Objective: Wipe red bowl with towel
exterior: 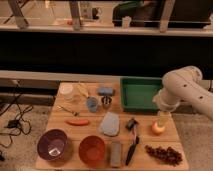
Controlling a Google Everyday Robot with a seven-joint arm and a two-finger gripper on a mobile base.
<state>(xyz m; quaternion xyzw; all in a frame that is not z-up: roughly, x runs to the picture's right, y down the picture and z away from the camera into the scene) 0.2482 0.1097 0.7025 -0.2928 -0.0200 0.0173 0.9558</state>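
Note:
The red bowl (pixel 92 149) stands near the table's front edge, left of centre, beside a purple bowl (pixel 53 144). The towel (pixel 110 123), a pale grey-blue cloth, lies flat on the table just behind and to the right of the red bowl. My gripper (pixel 161 120) hangs from the white arm at the table's right side, pointing down high above the table near an orange fruit (pixel 158 129). It is open with nothing in it, well to the right of the towel and the bowl.
A green tray (pixel 140 93) sits at the back right. A grey bar (pixel 116 153), a black brush (pixel 132 145) and grapes (pixel 164 154) lie at the front. A blue-grey sponge (pixel 105 91), a blue cup (pixel 92 104), a metal cup (pixel 106 101) and a red stick (pixel 77 121) are further back.

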